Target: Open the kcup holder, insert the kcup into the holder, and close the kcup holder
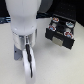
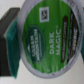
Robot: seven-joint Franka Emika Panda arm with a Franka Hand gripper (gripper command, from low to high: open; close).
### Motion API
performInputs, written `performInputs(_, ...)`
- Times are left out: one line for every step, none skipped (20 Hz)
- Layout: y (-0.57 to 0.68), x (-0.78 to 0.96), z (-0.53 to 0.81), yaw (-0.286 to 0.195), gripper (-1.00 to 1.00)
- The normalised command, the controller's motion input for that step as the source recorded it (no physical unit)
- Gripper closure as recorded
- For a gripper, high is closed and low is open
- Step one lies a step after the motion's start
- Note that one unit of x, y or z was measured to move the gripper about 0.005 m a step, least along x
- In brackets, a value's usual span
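The kcup (image 2: pixel 47 37) fills the wrist view: a whitish pod with a green lid printed "Dark Magic". A black finger (image 2: pixel 7 30) presses against its side, so my gripper (image 1: pixel 29 67) appears shut on it. In the exterior view the white arm hides the pod and the jaws. The kcup holder (image 1: pixel 61 41), a black box, sits at the exterior view's right with its tray slid out. Rows of red-and-white-topped pods (image 1: pixel 62 27) lie in the tray. My gripper is to the exterior view's left of the holder, apart from it.
The white arm (image 1: pixel 25 22) takes up the left half of the exterior view over a pale table (image 1: pixel 55 67). A dark area (image 1: pixel 55 7) lies behind the holder.
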Motion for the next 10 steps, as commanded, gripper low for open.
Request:
performInputs(0.37, 0.03, 0.67, -0.007, 1.0)
performInputs(0.4, 0.03, 0.75, -0.008, 1.0)
performInputs(0.43, 0.03, 0.79, -0.01, 1.0)
performInputs(0.47, 0.03, 0.79, -0.006, 1.0)
performInputs(0.48, 0.02, 0.79, -0.004, 1.0)
performInputs(0.49, 0.03, 0.79, 0.001, 1.0)
performInputs(0.51, 0.03, 0.78, 0.008, 1.0)
performInputs(0.51, 0.03, 0.78, 0.015, 1.0)
performInputs(0.51, 0.02, 0.82, 0.028, 1.0)
performInputs(0.51, 0.01, 0.79, 0.049, 1.0)
